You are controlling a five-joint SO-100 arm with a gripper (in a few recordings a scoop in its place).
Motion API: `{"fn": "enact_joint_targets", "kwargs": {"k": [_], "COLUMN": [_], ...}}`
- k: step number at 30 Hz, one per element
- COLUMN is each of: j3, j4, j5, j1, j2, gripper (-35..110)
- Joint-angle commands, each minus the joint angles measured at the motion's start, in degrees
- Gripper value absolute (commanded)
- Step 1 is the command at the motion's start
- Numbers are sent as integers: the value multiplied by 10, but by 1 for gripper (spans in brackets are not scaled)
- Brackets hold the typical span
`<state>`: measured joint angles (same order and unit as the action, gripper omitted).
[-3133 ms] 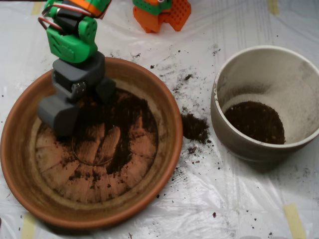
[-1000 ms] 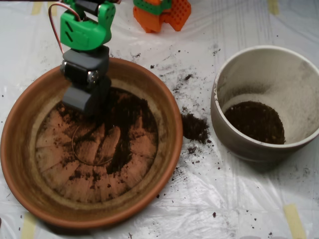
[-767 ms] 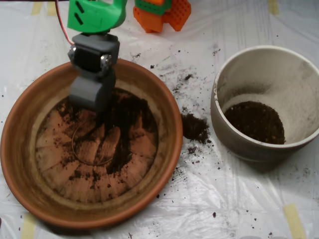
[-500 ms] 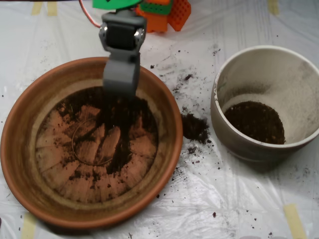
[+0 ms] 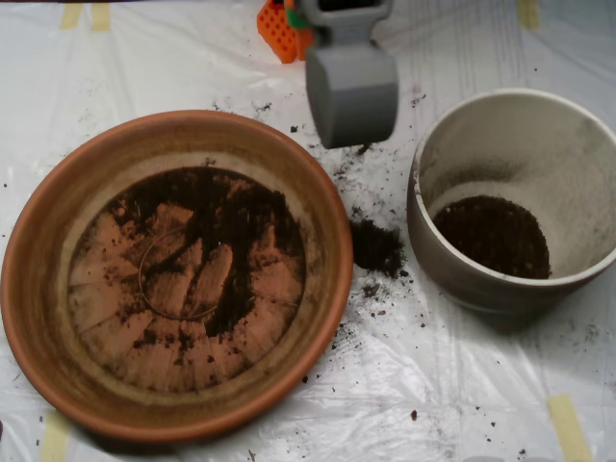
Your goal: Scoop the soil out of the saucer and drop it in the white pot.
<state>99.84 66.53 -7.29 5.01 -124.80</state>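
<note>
While soil (image 5: 236, 217) thinly coats the saucer (image 5: 58, 207), the scoop (image 5: 351, 91) hangs between dishes.
Jaws' state: shut; white pot (image 5: 577, 144) holds soil.

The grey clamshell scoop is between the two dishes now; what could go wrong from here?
1. The grey clamshell scoop hangs over the plastic sheet, short of the round off-white pot; soil could fall there, where a spilled dark soil clump already lies.
2. It might strike the pot's near rim.

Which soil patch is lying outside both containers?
The small spilled soil heap on the plastic sheet, between the saucer and white pot.
</note>
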Motion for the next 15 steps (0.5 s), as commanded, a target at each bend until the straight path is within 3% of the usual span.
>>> {"fn": "enact_joint_targets", "kwargs": {"k": [1,9,13,15], "j3": [-112,-377,-403,-392], "j4": [23,165,202,203], "j5": [-20,-45,-48,-45], "j1": [61,156,178,180], "j2": [46,264,296,295], "gripper": [-1,0,28,34]}}
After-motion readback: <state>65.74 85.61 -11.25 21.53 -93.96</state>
